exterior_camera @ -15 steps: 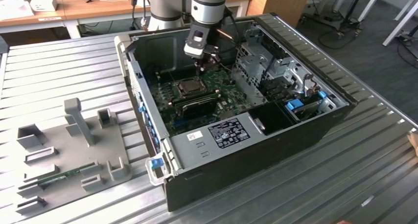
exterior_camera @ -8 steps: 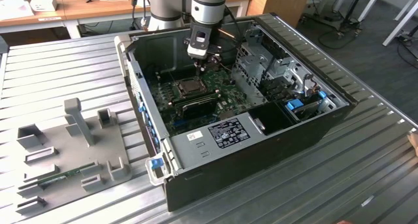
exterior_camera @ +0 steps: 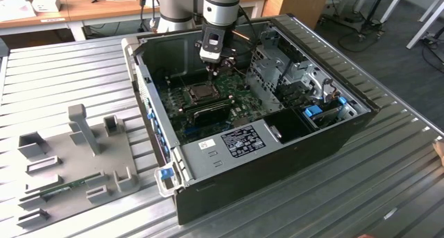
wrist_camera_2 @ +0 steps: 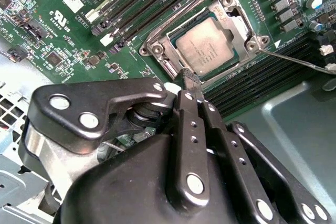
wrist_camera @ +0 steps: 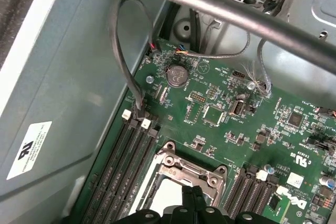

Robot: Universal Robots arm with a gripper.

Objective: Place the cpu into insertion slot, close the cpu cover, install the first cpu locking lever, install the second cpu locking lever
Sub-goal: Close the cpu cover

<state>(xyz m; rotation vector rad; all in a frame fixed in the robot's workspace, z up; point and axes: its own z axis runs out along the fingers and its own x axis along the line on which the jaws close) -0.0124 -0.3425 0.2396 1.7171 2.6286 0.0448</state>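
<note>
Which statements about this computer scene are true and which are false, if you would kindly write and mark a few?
1. The cpu lies in the slot. True.
2. The gripper holds the cpu. False: it is shut on nothing and sits just above the slot's edge.
3. The cover lies flat around the cpu. True.
4. The case stands on a wooden floor. False: it stands on a ribbed metal table.
5. A grey fixture lies on the table at the exterior view's left of the case. True.
</note>
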